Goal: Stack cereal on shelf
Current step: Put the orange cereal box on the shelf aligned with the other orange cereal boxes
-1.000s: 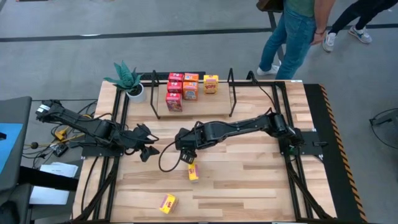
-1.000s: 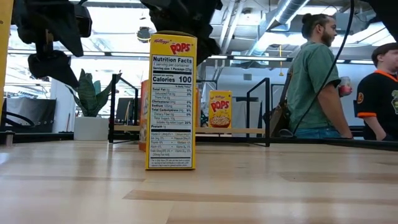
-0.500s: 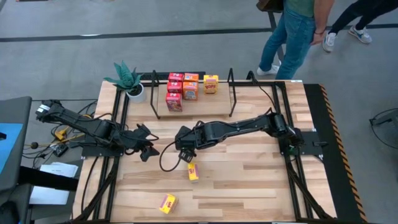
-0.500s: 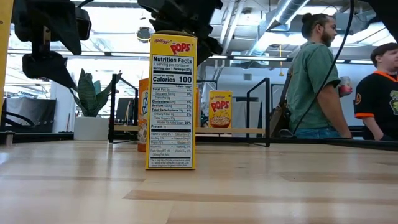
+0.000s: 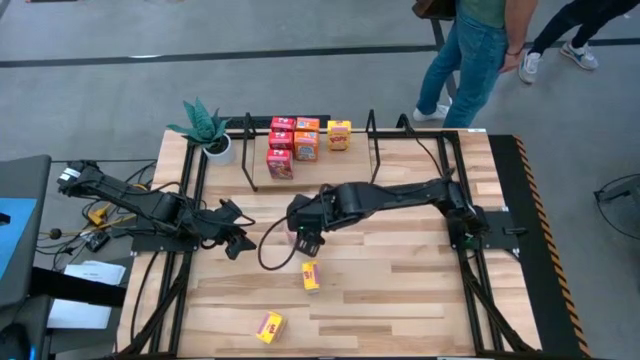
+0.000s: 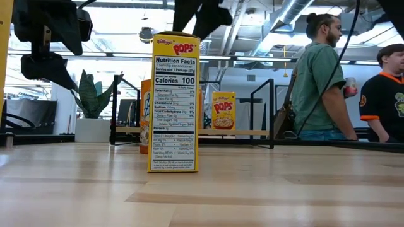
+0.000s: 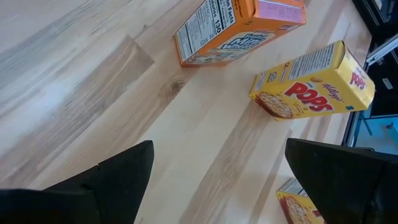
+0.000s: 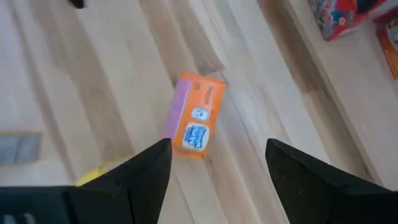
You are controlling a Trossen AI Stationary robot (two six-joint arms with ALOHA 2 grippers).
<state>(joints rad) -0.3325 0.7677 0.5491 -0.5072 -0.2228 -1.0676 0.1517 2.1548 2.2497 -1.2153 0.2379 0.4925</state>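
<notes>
Low view: tall yellow Pops box (image 6: 173, 102) hides most of orange box (image 6: 145, 116) behind it; only sliver shows at 9 o'clock side. Gripper bodies cut by top edge. Person (image 6: 388, 94) at 3 o'clock cut by right edge.
Left wrist view: third box (image 7: 295, 202) at 5 o'clock cut by bottom edge, partly behind finger.
High view: shelf (image 5: 256, 185) box prints too small to read; people cut by top edge.

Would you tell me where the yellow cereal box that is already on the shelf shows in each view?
High view: yellow box at the right end of the row on the shelf.
Low view: right of centre, far back, upright inside the shelf.
Left wrist view: not in it.
Right wrist view: not in it.
Shared landmark: the shelf's black rods.
</notes>
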